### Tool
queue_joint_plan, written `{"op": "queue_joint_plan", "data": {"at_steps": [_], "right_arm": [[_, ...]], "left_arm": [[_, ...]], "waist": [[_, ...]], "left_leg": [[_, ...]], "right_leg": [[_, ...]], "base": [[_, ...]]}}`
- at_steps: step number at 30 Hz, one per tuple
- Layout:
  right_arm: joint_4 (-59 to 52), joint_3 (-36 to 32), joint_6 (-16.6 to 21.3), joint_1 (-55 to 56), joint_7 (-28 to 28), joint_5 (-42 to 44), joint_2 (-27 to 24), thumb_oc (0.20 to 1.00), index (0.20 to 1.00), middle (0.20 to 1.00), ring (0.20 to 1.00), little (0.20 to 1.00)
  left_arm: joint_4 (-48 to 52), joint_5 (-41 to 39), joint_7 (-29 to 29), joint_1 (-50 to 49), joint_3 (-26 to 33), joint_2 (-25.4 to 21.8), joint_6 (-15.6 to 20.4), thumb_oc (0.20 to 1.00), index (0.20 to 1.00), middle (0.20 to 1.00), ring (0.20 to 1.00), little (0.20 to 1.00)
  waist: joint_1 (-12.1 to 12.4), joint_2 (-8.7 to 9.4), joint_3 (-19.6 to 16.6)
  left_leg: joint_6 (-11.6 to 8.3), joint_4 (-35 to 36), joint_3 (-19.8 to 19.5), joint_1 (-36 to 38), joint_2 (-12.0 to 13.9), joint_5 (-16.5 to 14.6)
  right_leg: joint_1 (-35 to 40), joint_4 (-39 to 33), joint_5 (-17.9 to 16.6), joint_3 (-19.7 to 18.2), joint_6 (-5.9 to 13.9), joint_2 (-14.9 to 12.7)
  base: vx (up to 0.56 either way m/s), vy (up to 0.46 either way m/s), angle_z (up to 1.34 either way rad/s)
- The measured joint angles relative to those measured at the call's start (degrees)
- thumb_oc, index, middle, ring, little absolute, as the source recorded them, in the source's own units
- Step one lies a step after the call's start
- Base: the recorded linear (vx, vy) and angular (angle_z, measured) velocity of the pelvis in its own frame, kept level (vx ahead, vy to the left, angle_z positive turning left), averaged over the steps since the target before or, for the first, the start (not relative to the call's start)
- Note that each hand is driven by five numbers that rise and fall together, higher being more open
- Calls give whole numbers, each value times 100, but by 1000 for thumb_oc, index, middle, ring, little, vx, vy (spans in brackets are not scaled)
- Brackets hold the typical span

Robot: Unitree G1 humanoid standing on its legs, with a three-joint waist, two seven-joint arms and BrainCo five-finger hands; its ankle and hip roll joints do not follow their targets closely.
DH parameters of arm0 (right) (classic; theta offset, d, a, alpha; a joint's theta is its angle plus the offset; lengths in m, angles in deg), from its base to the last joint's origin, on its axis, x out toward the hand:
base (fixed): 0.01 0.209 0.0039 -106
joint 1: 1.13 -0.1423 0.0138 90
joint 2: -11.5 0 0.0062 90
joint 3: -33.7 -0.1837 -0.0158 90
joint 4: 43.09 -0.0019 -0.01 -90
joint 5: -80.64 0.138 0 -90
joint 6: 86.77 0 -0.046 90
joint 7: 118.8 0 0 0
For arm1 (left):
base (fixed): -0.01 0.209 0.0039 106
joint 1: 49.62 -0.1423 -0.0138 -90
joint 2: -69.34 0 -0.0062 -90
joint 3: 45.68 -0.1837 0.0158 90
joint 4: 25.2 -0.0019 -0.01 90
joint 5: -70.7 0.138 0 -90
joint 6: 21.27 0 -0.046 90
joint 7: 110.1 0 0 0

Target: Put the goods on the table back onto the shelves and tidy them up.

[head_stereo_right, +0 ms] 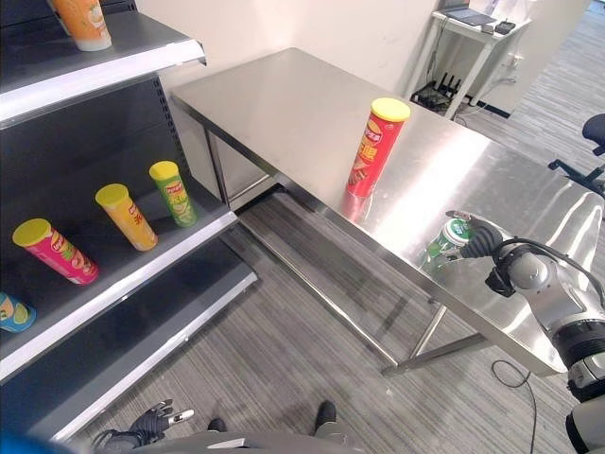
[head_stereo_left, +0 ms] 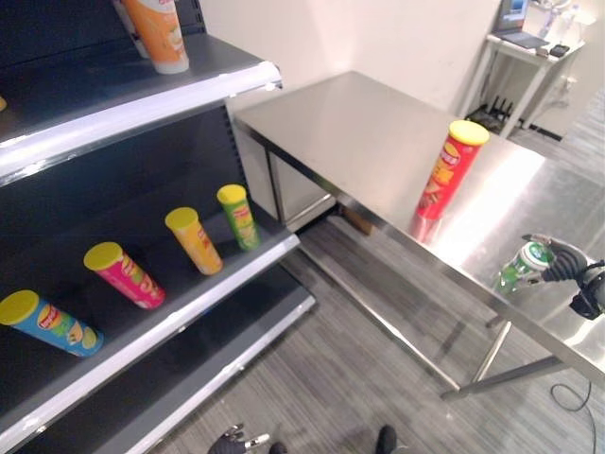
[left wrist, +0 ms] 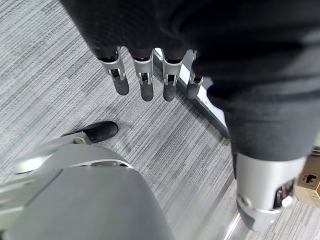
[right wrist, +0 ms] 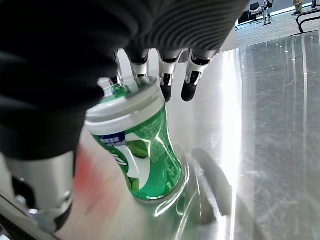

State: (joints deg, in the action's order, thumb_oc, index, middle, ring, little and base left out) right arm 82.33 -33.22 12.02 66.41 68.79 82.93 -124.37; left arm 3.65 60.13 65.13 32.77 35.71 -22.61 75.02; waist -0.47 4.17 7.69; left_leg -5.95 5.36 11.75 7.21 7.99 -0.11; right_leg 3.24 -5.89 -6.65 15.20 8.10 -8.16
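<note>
Right robot hand (head_stereo_right: 480,238) over green bottle (right wrist: 138,150), fingers loose, not gripping yet; bottle upright on table (head_stereo_right: 312,113), near edge for pickup.

Left robot hand (left wrist: 145,75) hangs relaxed, empty.

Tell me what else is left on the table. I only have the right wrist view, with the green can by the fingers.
Observer: A red tube stands upright on the steel table, apart from the green can.
Operator: What is on the shelves?
Observer: One shelf holds a blue tube, a pink tube, an orange tube and a green tube.
Operator: And the left hand?
Observer: The left hand hangs low over the floor, fingers relaxed, holding nothing.
</note>
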Motion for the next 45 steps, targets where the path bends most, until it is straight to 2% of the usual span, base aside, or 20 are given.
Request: {"op": "queue_joint_plan", "data": {"at_steps": [1,2,3,4,16,21,25,26,28,30,33,36,41,45], "right_arm": [[2,0,0,0,-1,0,0,787,787,787,787,787],[8,0,0,0,-7,0,0,373,373,373,373,373],[18,0,0,0,-7,-2,0,241,241,241,241,241],[46,0,0,0,-7,-5,0,200,200,200,200,200],[141,3,-11,3,23,-19,0,200,200,200,200,200],[-220,-113,-6,44,4,-13,-10,200,200,200,200,200],[-1144,-948,91,398,-125,-5,-62,200,200,200,200,200],[-1759,-1537,204,799,-230,-1,-410,200,200,200,200,200],[-2048,-1932,284,961,-349,-1,-753,200,200,200,200,200],[-2150,-2409,332,1013,-486,11,-957,200,200,200,200,200],[-2779,-3251,399,1296,-616,23,-1188,200,200,200,200,200],[-3451,-3800,581,1349,-810,24,-1374,200,200,200,200,200],[-3993,-3969,771,1210,-915,24,-1427,200,200,200,200,200],[-4144,-3827,836,862,-1019,26,-1694,200,200,200,200,200]], "left_arm": [[0,-7,0,1,1,0,0,1000,1000,1000,1000,1000],[0,-38,0,1,1,0,0,1000,1000,1000,1000,1000],[0,-49,1,1,1,0,0,1000,1000,1000,1000,1000],[0,-49,1,1,0,0,0,1000,1000,1000,1000,1000],[3,-48,0,1,0,-4,0,1000,1000,1000,1000,1000],[19,-48,2,-7,12,-7,4,1000,1000,1000,1000,1000],[40,-47,10,-27,112,-3,17,1000,1000,1000,1000,1000],[108,-48,17,-36,199,-3,57,1000,1000,1000,1000,1000],[162,-48,31,-79,285,-2,69,1000,1000,1000,1000,1000],[189,-48,63,-112,297,-9,71,1000,1000,1000,1000,1000],[209,-48,70,-129,366,11,72,1000,1000,1000,1000,1000],[252,-47,79,-156,450,41,73,1000,1000,1000,1000,1000],[254,-48,90,-162,449,41,76,1000,1000,1000,1000,1000],[283,-49,120,-160,449,38,80,1000,1000,1000,1000,1000]], "waist": [[3,-1,-1],[5,1,-3],[10,2,-4],[18,3,-5],[40,18,-15],[-34,26,-22],[-110,20,-24],[-102,12,-22],[-128,13,-23],[-143,20,-40],[-264,10,-45],[-353,0,-64],[-353,1,-185],[-318,-5,-196]], "left_leg": [[0,0,0,0,2,0],[0,0,-1,0,2,1],[0,0,-1,0,3,1],[0,0,-2,-1,3,1],[0,0,-4,1,1,1],[0,0,-3,1,2,1],[-1,0,-6,-2,4,1],[-1,0,-8,-3,2,1],[-1,-1,-4,0,-1,1],[-1,0,0,8,0,0],[-1,0,2,9,9,0],[-5,0,7,15,32,0],[-22,29,-4,-8,78,4],[-38,29,-67,-24,112,15]], "right_leg": [[0,0,0,0,0,1],[1,0,-1,1,-1,2],[1,0,-1,2,-1,2],[1,0,-1,3,-1,2],[0,2,-1,4,-1,2],[0,2,-1,2,-1,2],[-1,0,3,6,-2,2],[0,0,8,12,-3,0],[0,0,8,7,-3,-1],[3,0,10,-1,-2,-1],[4,0,10,-2,-3,1],[10,0,10,-10,-5,7],[26,-1,23,-3,-23,42],[44,-1,51,33,-57,78]], "base": [[0,0,0],[0,0,0],[0,0,0],[0,0,0],[0,0,0],[0,0,0],[0,0,0],[0,0,0],[0,0,0],[0,0,0],[0,0,0],[0,-6,-1],[-18,-49,0],[-25,-74,8]]}}
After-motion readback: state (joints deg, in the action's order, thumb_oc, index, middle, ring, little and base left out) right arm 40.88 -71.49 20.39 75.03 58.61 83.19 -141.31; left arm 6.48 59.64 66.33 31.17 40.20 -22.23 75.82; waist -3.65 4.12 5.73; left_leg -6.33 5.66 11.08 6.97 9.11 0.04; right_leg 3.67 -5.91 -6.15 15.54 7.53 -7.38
